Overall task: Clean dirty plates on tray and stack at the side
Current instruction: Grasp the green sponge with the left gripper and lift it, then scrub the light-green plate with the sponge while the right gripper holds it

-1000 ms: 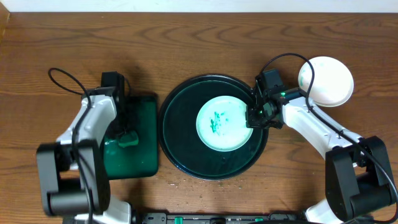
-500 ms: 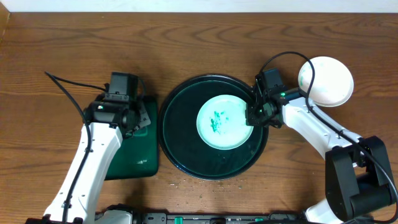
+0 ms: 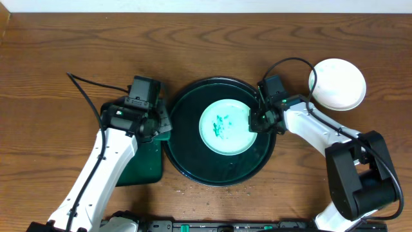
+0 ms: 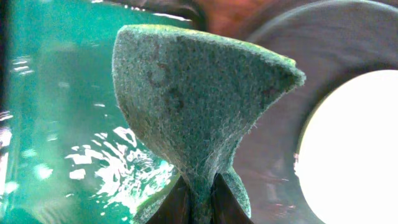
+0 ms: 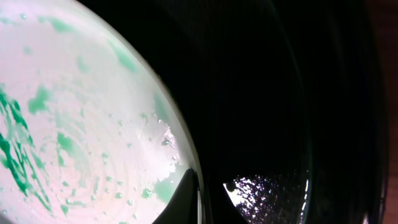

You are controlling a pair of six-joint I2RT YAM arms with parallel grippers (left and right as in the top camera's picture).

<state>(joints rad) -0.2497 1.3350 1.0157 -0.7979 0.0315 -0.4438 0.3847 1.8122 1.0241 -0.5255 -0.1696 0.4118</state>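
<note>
wooden table (image 3: 206,45) is topped by the tray (image 3: 183,154), where a stiff, likely slick plate (image 3: 224,127) is pinched at its rim by the right gripper (image 3: 255,121), a soft sponge (image 4: 193,99) clamped by the left gripper (image 4: 199,205).

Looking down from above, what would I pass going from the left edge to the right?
A rectangular green tray → left gripper pinching a scouring pad → round tray → smeared plate → right gripper on its rim → white plate.
</note>
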